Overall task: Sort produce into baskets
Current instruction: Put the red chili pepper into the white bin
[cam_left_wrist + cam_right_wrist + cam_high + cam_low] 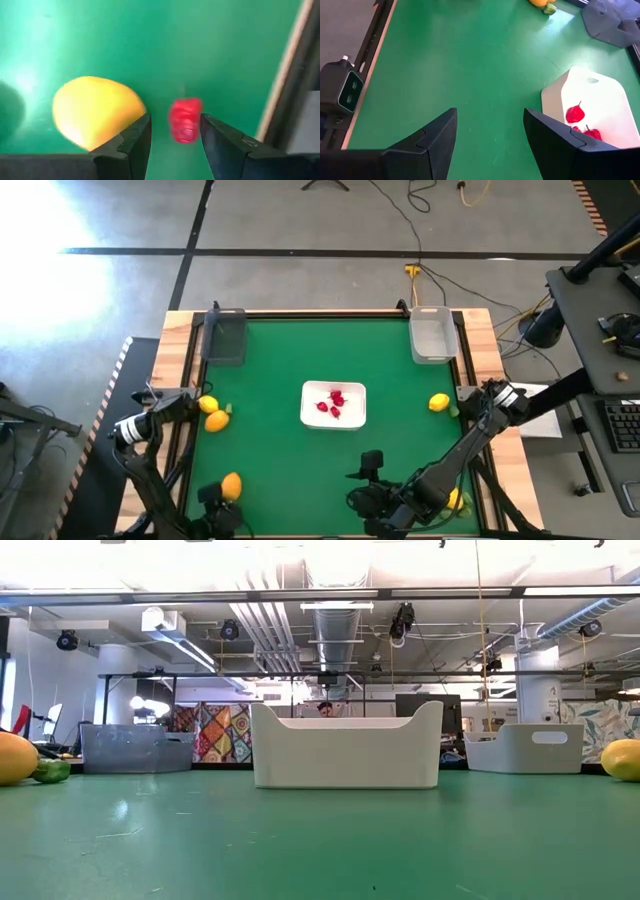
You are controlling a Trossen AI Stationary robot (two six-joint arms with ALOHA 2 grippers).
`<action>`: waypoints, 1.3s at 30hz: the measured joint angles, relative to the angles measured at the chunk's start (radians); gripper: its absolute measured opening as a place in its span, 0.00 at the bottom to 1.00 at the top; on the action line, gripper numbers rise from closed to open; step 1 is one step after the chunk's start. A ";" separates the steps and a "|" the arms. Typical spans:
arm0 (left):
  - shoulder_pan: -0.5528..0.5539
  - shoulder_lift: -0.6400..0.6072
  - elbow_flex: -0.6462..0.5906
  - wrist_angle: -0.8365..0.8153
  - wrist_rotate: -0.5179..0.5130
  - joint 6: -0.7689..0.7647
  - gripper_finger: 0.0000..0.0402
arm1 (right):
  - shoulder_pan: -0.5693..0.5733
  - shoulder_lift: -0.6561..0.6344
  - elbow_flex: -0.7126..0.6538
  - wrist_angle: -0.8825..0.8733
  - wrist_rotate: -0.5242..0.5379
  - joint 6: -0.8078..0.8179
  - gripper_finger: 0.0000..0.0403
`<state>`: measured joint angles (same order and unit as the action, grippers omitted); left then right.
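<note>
Though unlabelled, red berry (185, 120) between left gripper (175, 145)

Five yellow fruits (214, 420), two bins (224, 337), one white tray (310, 416), several red berries (336, 399).

blurred: red piece (185, 120) between left hand's fingers | cut off: white tray (605, 107) at right-wrist frame edge

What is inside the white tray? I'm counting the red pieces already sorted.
The white tray holds a cluster of small red berries near its middle; their exact count is unclear. From table height its wall hides them completely.
</note>
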<state>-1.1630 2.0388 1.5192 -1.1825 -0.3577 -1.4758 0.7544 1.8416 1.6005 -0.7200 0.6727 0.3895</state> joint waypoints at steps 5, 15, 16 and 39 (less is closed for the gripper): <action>0.005 0.000 0.000 0.034 -0.011 0.044 0.38 | 0.000 0.000 0.000 -0.004 0.000 -0.008 0.55; 0.013 0.000 -0.012 0.069 0.027 0.036 0.38 | -0.016 0.000 0.000 0.000 0.001 -0.050 0.55; 0.015 0.000 -0.018 0.074 0.027 0.036 0.38 | -0.018 0.000 0.000 0.000 0.001 -0.050 0.55; 0.043 -0.001 -0.108 0.199 0.133 0.030 0.38 | -0.016 0.000 0.000 0.000 0.000 -0.044 0.55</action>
<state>-1.1203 2.0380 1.4109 -0.9840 -0.2251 -1.4455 0.7387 1.8416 1.6005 -0.7197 0.6731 0.3456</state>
